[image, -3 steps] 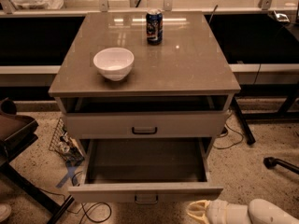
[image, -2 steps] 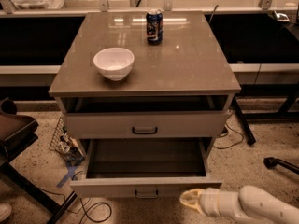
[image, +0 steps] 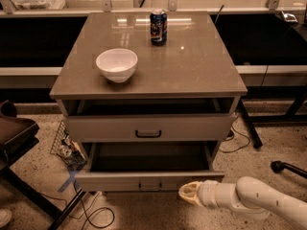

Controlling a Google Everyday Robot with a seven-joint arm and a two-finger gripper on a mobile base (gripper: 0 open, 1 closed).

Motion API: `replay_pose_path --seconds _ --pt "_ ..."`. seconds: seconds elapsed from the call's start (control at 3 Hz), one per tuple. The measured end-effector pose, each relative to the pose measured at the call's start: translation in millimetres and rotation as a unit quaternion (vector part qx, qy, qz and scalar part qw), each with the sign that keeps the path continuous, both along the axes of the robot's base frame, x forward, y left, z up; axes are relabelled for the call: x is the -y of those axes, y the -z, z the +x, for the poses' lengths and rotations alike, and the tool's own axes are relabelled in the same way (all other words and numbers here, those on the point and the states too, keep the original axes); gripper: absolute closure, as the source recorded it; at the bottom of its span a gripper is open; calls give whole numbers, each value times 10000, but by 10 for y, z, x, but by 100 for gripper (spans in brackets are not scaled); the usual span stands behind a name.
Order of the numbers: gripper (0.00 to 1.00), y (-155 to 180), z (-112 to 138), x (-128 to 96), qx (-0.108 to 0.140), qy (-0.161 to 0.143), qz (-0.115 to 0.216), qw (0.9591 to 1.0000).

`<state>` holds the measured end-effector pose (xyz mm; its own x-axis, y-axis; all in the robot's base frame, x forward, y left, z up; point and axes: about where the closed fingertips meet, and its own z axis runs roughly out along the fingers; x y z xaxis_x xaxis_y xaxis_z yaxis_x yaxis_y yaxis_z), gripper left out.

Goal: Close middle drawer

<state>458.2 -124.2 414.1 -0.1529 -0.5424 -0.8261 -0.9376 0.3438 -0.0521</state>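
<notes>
The middle drawer [image: 120, 181] is pulled far out below the top drawer [image: 192, 127]. It has a plain grey-beige front, a small dark bar handle [image: 150, 186] at centre and a dark, empty inside. My gripper [image: 188, 194], on a white arm [image: 254, 200] coming in from the lower right, is at the right part of this drawer's front, just below and right of the handle. Its yellowish fingers are together and hold nothing. The top drawer stands slightly open. The lowest front is hidden under the open drawer.
A white bowl [image: 116, 64] and a blue can [image: 158, 27] stand on the cabinet top [image: 192, 66]. A dark chair [image: 14, 138] is at the left, cables [image: 96, 214] lie on the floor, and a chair base [image: 288, 167] is at the right.
My gripper has moved left and up from the lower right to the middle drawer's front. The drawer front looks pushed in a little.
</notes>
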Motion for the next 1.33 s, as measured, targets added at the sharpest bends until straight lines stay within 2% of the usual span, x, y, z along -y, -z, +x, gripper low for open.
replay_pose_path --seconds 0.33,0.67,1.0,1.33 --pt "100 -131 300 -143 196 25 -80 9998" --pt "100 -121 337 -132 199 41 -78 9998" --pt "100 -49 611 -51 222 160 -67 9996" --pt "100 -49 608 -52 222 160 -67 9996"
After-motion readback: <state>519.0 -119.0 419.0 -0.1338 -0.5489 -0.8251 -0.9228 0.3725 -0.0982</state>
